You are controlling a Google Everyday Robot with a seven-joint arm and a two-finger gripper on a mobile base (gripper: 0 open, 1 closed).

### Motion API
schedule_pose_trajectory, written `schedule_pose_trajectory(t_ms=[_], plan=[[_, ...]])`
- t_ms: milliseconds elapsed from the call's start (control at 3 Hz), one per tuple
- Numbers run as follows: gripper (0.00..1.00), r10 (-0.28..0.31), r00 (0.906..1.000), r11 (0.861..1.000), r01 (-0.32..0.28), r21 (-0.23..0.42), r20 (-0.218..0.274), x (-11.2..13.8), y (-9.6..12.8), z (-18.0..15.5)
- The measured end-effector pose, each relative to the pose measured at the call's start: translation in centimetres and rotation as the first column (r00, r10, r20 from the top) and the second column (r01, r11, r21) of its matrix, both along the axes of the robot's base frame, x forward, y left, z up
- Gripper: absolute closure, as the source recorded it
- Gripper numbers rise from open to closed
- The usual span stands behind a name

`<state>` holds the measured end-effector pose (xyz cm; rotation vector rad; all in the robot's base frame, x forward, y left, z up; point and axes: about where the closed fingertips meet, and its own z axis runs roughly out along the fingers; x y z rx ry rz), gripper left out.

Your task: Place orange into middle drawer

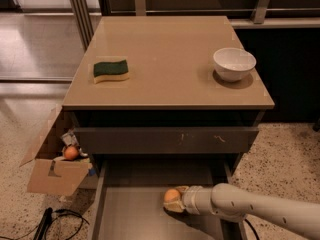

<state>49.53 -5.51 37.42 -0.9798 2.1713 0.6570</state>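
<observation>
The orange is round and plain orange, at the tip of my gripper. The gripper reaches in from the lower right on a pale arm and is opening around the orange. It sits low over the grey-brown floor of the open middle drawer, right of the floor's centre. I cannot tell whether the orange touches the floor. Above it is a shut drawer with a dark, white-scratched front panel.
On the tan cabinet top lie a green and yellow sponge and a white bowl. A cardboard box with a small redder fruit stands on the floor at the left. Black cables lie beside it.
</observation>
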Motion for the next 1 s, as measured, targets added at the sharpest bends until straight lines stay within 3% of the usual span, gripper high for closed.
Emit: schedule_pose_trajectory(t_ms=[1000], plan=[[0.12, 0.000, 1.0000, 1.000, 0.000, 0.000, 0.000, 0.00, 0.01, 0.00]])
